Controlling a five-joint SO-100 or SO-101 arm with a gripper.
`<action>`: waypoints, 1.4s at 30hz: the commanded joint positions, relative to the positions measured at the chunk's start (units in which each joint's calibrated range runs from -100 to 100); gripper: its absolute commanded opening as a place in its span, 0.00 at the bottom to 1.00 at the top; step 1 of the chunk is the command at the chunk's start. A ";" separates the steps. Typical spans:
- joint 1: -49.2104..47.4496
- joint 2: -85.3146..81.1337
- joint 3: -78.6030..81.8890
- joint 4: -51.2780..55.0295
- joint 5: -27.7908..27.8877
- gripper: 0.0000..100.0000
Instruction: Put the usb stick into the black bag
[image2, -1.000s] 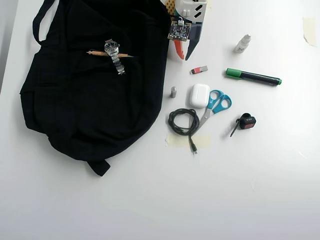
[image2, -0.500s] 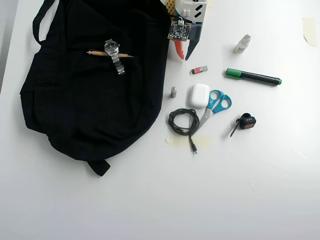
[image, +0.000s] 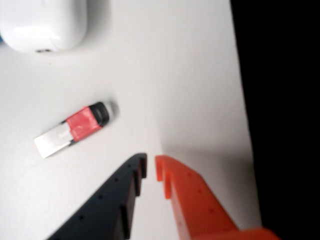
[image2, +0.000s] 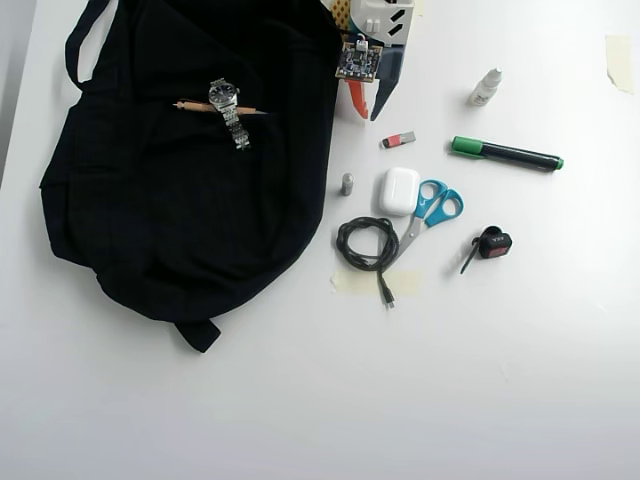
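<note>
The usb stick (image: 75, 129) lies flat on the white table; it has a red band, a black end and a pale end. In the overhead view it (image2: 398, 139) is small, just right of the gripper tips. My gripper (image: 150, 164) has a black finger (image: 115, 200) and an orange finger (image: 192, 200); the tips nearly touch and hold nothing. It hovers to the lower right of the stick in the wrist view. In the overhead view the gripper (image2: 368, 116) is next to the right edge of the black bag (image2: 170, 180). The bag fills the wrist view's right side (image: 282, 100).
A white earbud case (image2: 398, 190) (image: 42, 25), blue scissors (image2: 432, 208), a coiled black cable (image2: 365, 243), a grey cylinder (image2: 347, 184), a green marker (image2: 505, 154), a small bottle (image2: 486, 87) and a black-red ring gadget (image2: 493, 243) lie right of the bag. A watch (image2: 230, 112) rests on the bag.
</note>
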 joint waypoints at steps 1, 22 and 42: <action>-0.19 -0.84 0.65 0.90 0.15 0.02; -7.22 -1.00 -18.40 -16.76 0.20 0.02; -13.36 0.66 -19.39 -4.36 -21.14 0.02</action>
